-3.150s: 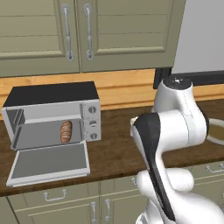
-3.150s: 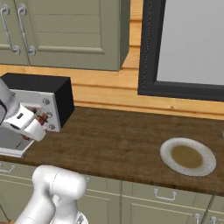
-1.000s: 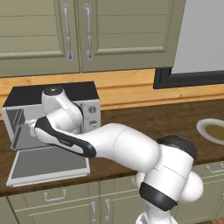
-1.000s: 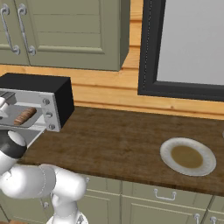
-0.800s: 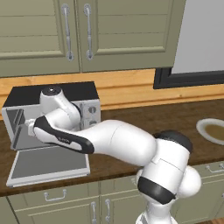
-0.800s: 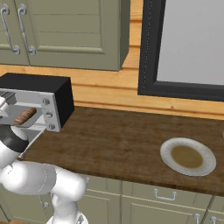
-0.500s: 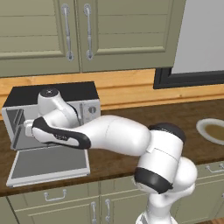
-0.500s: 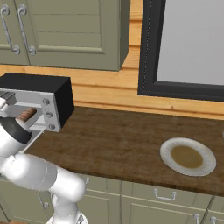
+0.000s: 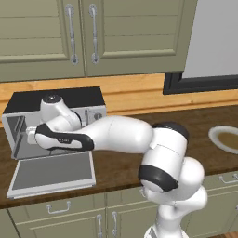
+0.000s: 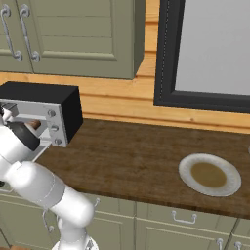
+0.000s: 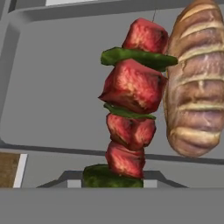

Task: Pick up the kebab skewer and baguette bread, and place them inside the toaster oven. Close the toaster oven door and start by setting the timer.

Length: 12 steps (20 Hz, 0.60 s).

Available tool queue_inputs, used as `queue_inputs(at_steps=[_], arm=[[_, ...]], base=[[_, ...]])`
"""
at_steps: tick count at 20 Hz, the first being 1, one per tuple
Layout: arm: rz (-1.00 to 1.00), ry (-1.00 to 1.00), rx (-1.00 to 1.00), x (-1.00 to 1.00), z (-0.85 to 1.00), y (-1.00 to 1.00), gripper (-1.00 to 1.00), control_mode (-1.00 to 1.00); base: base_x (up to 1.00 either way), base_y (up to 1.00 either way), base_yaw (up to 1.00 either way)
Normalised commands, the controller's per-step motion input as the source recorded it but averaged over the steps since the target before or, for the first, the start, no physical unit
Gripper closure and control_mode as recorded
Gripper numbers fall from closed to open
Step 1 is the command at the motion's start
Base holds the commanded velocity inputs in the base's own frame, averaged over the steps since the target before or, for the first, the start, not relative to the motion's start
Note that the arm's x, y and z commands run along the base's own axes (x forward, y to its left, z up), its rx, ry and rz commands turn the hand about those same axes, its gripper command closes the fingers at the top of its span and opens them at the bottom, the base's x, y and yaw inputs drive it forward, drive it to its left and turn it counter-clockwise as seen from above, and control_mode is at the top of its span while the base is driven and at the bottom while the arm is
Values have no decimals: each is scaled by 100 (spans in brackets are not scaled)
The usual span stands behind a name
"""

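Note:
The toaster oven [image 9: 60,98] stands at the counter's left end with the toaster oven door [image 9: 51,171] folded down flat in front. My arm reaches into its cavity, and my gripper [image 9: 30,135] is inside near the left wall. In the hand view the kebab skewer [image 11: 129,113], red chunks with green slices between them, rises from the gripper, which is shut on its lower end. The baguette bread [image 11: 194,83] lies right beside it on the grey oven tray [image 11: 57,87], almost touching. The fingertips show on both sides of the skewer's lowest piece.
A white plate [image 10: 210,175] with brown contents sits on the wooden counter far to the right. Upper cabinets [image 9: 93,37] hang above the oven. A dark-framed window [image 10: 205,53] is on the wall. The oven's knob panel [image 10: 54,128] faces the counter's middle.
The arm has swung from beside the oven into its cavity, carrying the skewer in next to the baguette. The jaws stayed shut.

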Motion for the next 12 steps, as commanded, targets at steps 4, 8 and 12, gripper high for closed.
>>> queue_inputs(at_steps=[4,8,12], arm=[[0,0,1,19,-19,6,100,-100],[0,0,0,8,-19,9,100,-100],[0,0,1,4,-17,11,100,-100]], base=[[0,0,0],[0,0,0],[0,0,0]])
